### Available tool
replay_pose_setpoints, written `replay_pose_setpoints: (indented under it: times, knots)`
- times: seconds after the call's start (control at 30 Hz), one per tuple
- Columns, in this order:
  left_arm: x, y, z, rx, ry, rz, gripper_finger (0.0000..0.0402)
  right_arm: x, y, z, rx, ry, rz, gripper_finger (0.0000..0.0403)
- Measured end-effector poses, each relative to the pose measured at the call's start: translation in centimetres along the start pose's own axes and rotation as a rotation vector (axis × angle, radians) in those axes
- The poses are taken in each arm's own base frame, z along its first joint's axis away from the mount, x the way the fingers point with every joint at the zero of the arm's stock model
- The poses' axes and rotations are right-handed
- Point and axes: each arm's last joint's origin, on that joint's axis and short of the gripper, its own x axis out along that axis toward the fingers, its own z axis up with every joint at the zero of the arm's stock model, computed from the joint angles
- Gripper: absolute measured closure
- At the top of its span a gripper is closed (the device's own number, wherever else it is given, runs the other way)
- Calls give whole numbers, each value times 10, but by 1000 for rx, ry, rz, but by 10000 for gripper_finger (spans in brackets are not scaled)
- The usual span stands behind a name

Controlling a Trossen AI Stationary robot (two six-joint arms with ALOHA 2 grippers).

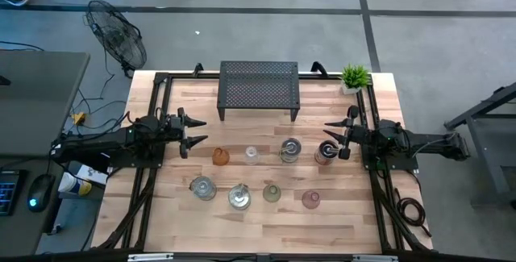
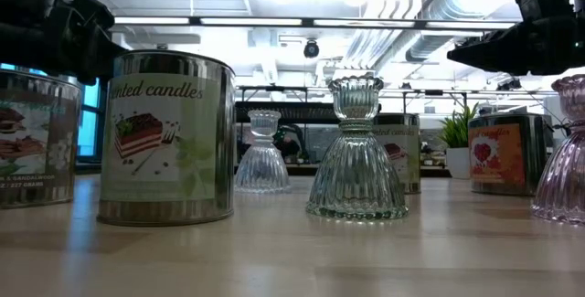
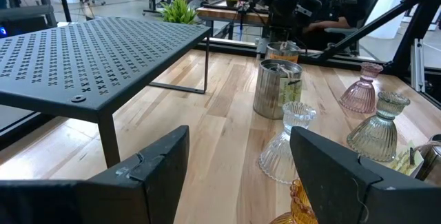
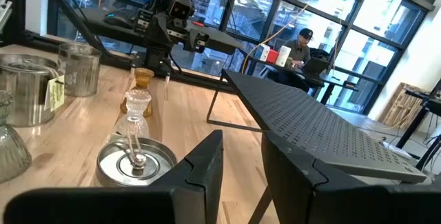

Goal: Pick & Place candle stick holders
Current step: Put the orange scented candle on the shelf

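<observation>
Wooden tabletop [image 1: 266,222] seen from above carries a black perforated metal shelf [image 1: 260,86] at the far edge and a small potted plant [image 1: 354,77] at the far right corner. Eight candle stick holders and tins stand in two rows in front of the shelf: an amber holder [image 1: 220,156], a clear glass holder [image 1: 251,155], a silvery tin [image 1: 290,150] and another tin [image 1: 326,153] behind; a pale green holder [image 1: 272,192] and a pinkish holder [image 1: 311,200] sit in the nearer row. My left gripper [image 1: 196,132] hovers just beside the amber holder, fingers spread wide, holding nothing. My right gripper [image 1: 334,139] sits just beside the rightmost tin, its fingers a narrow gap apart and empty. From table height, a ribbed glass holder [image 2: 356,151] stands between tins labelled candles. My left wrist camera looks between parted fingers [image 3: 145,176] toward the clear holder. My right wrist camera shows a lidded tin [image 4: 136,163] near my fingers [image 4: 200,169].
</observation>
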Motion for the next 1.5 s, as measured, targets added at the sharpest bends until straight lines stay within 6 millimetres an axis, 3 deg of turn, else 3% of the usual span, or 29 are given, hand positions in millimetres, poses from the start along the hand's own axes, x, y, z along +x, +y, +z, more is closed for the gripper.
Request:
replay_pose_setpoints:
  times: [0.23,0.47,0.57,0.7,1.03,1.3,1.5]
  knots:
    - [0,0,0,0,0,0,153,0,0,0,24,-1,1,309]
    - [0,0,0,0,0,0,153,0,0,5,387,-64,37,309]
    - [0,0,0,0,0,0,153,0,-3,7,511,-80,-24,309]
    - [0,0,0,0,0,0,153,-2,-8,17,529,23,-63,309]
    - [0,0,0,0,0,-1,153,-4,-26,72,509,313,-81,309]
    - [0,0,0,0,0,-1,153,8,-32,110,554,665,13,309]
    - [0,0,0,0,0,-1,153,28,-37,119,578,970,1,309]
